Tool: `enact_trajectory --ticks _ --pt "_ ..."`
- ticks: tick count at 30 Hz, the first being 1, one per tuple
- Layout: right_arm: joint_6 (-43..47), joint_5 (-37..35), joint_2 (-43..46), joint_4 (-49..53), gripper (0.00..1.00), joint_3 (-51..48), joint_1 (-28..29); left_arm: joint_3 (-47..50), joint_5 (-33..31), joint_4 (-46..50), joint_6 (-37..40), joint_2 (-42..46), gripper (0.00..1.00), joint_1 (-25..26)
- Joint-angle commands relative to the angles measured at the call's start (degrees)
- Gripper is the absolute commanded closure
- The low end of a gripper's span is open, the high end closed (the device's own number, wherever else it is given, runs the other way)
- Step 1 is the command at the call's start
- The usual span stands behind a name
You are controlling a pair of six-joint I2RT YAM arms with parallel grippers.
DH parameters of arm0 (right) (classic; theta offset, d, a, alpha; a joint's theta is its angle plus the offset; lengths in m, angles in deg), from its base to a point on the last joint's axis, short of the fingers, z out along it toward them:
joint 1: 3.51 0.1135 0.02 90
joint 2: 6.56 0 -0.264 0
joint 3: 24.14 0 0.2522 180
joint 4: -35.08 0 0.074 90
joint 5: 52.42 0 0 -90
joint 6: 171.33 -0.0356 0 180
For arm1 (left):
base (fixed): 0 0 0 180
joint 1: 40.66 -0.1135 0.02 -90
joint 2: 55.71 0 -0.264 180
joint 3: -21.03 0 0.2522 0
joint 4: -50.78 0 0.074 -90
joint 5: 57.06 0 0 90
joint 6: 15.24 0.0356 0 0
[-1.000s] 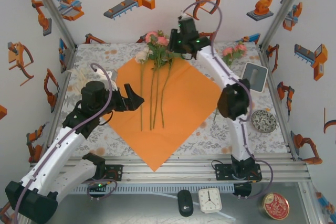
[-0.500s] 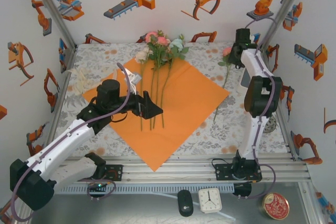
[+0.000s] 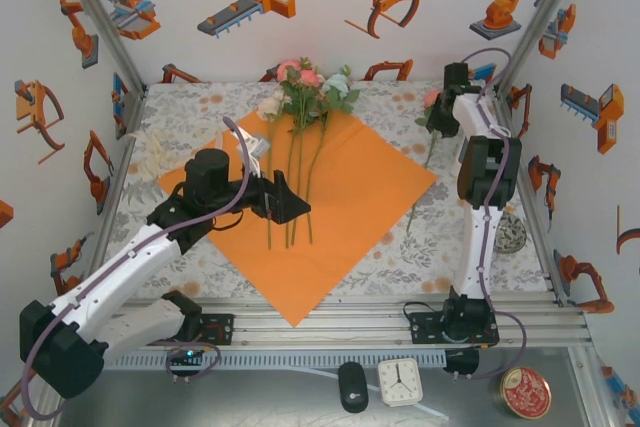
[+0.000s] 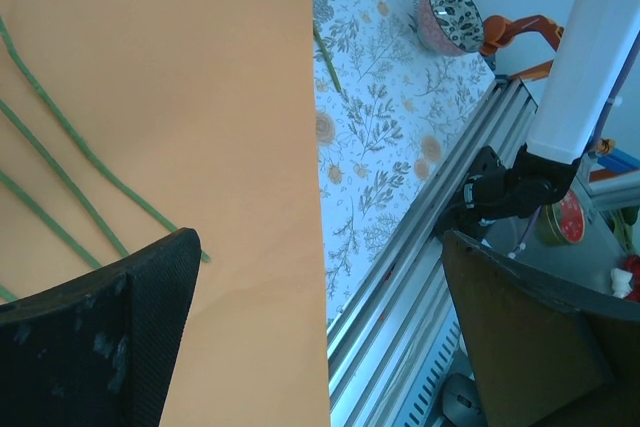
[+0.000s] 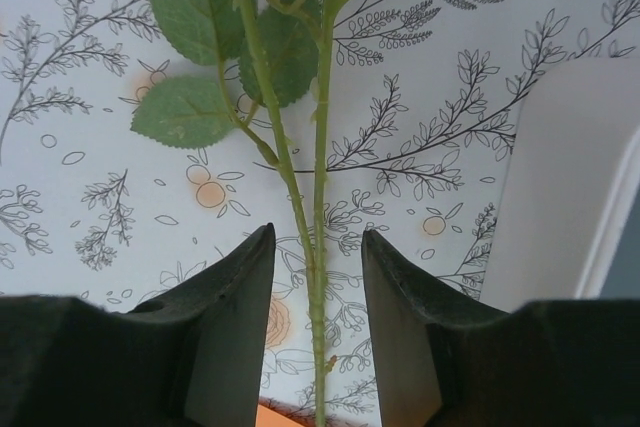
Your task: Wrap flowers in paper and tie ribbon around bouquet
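The left gripper point(image 3: 283, 203) hangs spread wide over the paper point(image 3: 370, 187) beside the flowers point(image 3: 300, 97) — the right gripper point(image 5: 318, 237) straddles one loose green stem point(image 5: 322, 127), jaws apart, untouching.

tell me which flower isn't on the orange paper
The pink flower at the far right: it lies on the patterned cloth, its stem running through the open right gripper. The other flowers rest on the paper.
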Motion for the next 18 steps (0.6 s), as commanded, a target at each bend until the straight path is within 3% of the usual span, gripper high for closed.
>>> enact_trajectory --ticks 1,6,13,16,18 --pt "-0.8 1.3 -1.7 2.5 0.64 2.1 -0.1 -2.0 -0.5 0.3 1.6 -0.4 0.0 0.3" --pt "-0.7 2.0 -2.4 3.2 0.7 2.1 -0.1 -2.0 -1.2 0.6 1.6 0.0 0.0 0.3" --pt "1.3 -0.1 1.9 2.5 0.97 1.9 0.0 -1.9 -3.0 1.9 2.3 1.1 0.0 0.3" --pt "2.8 4.9 8.4 -1.8 1.0 -0.4 0.0 -3.1 -9.0 6.4 3.0 1.4 0.0 0.2" --pt "4.2 4.5 13.9 -4.2 1.0 -2.1 0.6 -4.7 -16.7 11.6 3.8 1.6 0.0 0.3"
